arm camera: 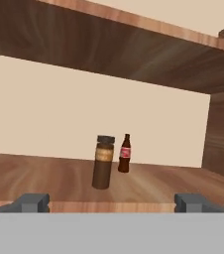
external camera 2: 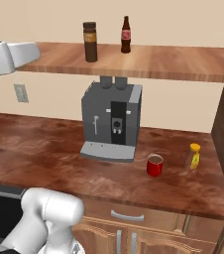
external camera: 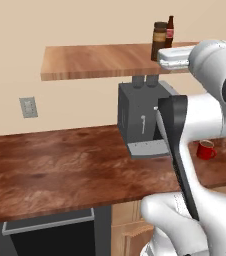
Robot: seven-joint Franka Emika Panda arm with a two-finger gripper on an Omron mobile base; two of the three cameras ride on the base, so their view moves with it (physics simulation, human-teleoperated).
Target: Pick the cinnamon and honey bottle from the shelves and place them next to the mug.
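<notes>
Cinnamon (arm camera: 103, 162) upright on shelf (arm camera: 148, 186), dead ahead of gripper (arm camera: 112, 202), jaws spread wide, empty. Reaching step; next, advance and straddle jar.

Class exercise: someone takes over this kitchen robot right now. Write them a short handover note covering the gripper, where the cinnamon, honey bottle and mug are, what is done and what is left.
Gripper: open, holding nothing, level with the shelf and facing the cinnamon.
Cinnamon: upright on the shelf, with a slim brown bottle to its right and further back.
Honey bottle: already on the counter, upright, a little to the right of the mug, not touching it.
Mug: on the counter, right of the coffee machine.
Done: honey bottle looks placed.
Left: close in on the cinnamon, grip it, carry it down and set it beside the mug.
</notes>
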